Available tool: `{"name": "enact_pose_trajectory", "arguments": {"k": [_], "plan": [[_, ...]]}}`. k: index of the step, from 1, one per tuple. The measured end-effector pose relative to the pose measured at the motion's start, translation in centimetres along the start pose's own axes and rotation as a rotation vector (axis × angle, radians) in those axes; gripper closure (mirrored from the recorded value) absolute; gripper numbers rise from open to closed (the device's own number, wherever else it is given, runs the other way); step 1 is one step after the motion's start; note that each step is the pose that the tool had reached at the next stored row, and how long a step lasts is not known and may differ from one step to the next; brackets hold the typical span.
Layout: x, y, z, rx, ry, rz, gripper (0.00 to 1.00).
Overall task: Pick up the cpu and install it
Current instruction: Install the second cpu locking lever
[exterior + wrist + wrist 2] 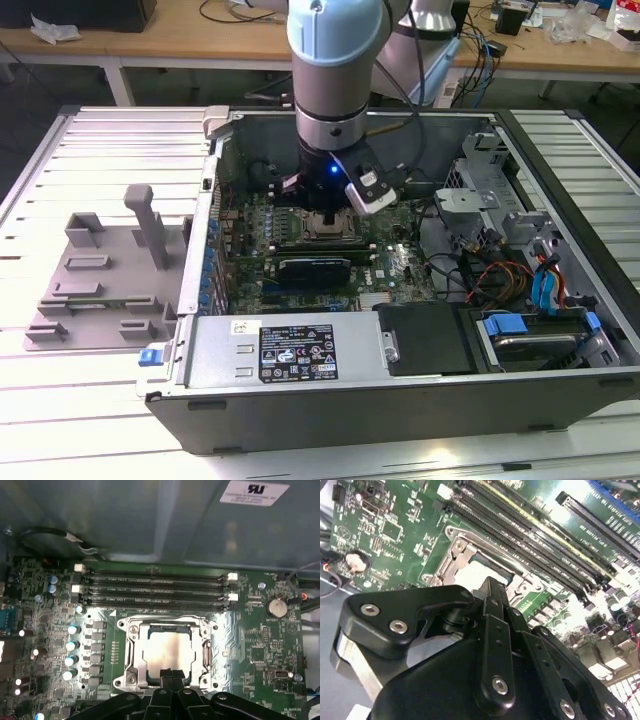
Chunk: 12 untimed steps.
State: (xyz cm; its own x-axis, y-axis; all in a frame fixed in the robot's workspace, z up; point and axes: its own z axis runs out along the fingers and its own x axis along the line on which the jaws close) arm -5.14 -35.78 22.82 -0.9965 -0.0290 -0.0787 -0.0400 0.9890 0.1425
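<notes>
The cpu (167, 649) lies flat inside the metal socket frame (131, 650) on the green motherboard, its shiny silver top facing up. The second wrist view shows the cpu (476, 573) as a pale patch just beyond the black fingers. My gripper (170, 674) hangs right over the cpu's near edge, fingers pressed together with nothing visible between them. From the exterior view, my gripper (328, 214) reaches down into the open computer case (215, 190) above the socket, covering the cpu.
Rows of memory slots (155, 587) run beside the socket, and a coin battery (276, 607) sits further along the board. A grey fixture (100, 270) stands on the table at the exterior view's left. A labelled power supply (300, 350), drive bays (540, 330) and cables crowd the case.
</notes>
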Motion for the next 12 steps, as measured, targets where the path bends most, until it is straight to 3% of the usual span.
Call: {"name": "enact_pose_trajectory", "arguments": {"k": [1, 2, 4, 7, 12], "plan": [[-0.03, 0.42, 0.07, 0.0233, 0.0015, -0.002, 0.89], [-0.03, 0.77, 0.11, 0.0347, 0.0021, -0.002, 0.89], [-0.07, 1.54, 0.24, 0.0467, 0.0026, -0.003, 0.89], [-0.16, 1.75, -0.45, 0.0512, 0.0027, -0.003, 0.89], [-0.18, 1.77, -0.59, 0.0512, 0.0027, -0.004, 0.89]]}}
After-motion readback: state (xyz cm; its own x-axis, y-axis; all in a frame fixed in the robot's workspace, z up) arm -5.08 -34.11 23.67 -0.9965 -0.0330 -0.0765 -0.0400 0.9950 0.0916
